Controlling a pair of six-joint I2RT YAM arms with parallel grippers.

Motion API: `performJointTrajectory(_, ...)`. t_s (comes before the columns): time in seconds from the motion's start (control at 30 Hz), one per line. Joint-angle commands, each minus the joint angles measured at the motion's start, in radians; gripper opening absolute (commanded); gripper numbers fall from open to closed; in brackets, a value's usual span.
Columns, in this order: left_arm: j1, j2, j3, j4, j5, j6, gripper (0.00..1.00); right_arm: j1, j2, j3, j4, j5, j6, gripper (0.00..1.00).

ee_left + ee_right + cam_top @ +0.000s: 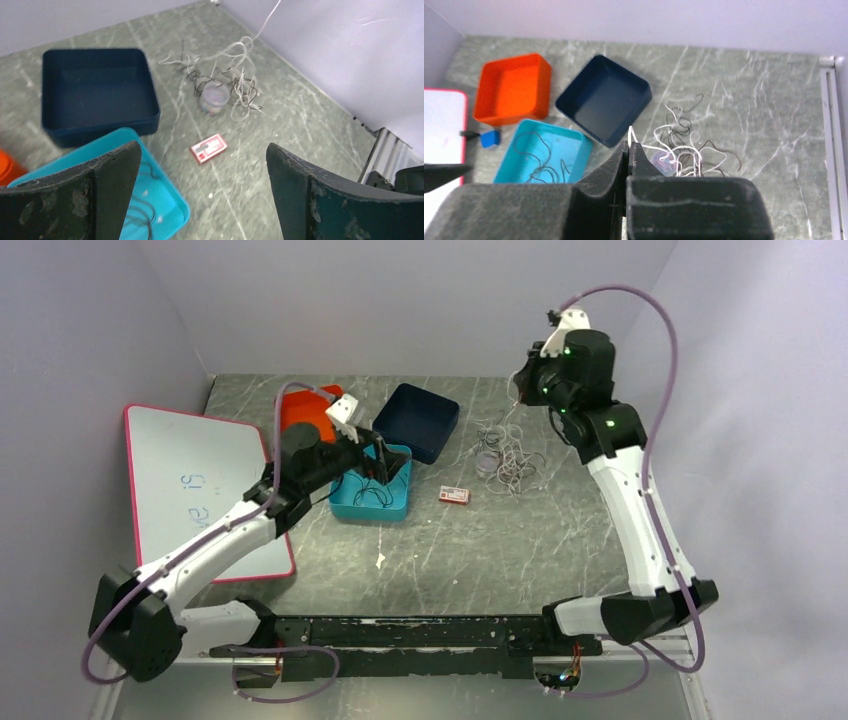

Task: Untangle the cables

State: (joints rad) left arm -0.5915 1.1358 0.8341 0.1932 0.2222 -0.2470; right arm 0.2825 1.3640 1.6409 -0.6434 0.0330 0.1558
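Note:
A tangle of white and dark cables (508,457) lies on the table right of the navy tray; it shows in the left wrist view (227,82) and in the right wrist view (686,150). My right gripper (630,146) is raised high above the tangle and is shut on a white cable (630,134) that runs down to the pile. My left gripper (383,462) is open and empty, high over the turquoise tray (398,510), which holds a dark cable (541,160).
A navy tray (418,420) and an orange tray (303,410) stand at the back. A small red card (455,495) lies on the table. A whiteboard (190,480) lies at the left. Walls close in on three sides.

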Motion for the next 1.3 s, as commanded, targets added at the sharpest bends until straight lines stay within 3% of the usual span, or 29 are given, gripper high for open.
performJointTrajectory(0.0,-0.042,0.102,0.111,0.221,0.120,-0.018,0.99,0.003,-0.055,0.075,-0.058,-0.040,0.020,0.00)
performJointTrajectory(0.2,-0.152,0.263,0.221,0.350,0.075,0.043,0.99,0.003,-0.088,0.135,-0.078,-0.099,0.046,0.00)
performJointTrajectory(0.7,-0.172,0.529,0.371,0.642,0.220,0.003,0.99,0.003,-0.135,0.231,-0.109,-0.271,0.103,0.00)
performJointTrajectory(1.03,-0.207,0.681,0.541,0.656,0.328,-0.037,0.96,0.003,-0.156,0.218,-0.094,-0.325,0.142,0.00)
performJointTrajectory(1.27,-0.233,0.717,0.540,0.706,0.375,-0.080,0.92,0.004,-0.163,0.217,-0.100,-0.323,0.145,0.00)
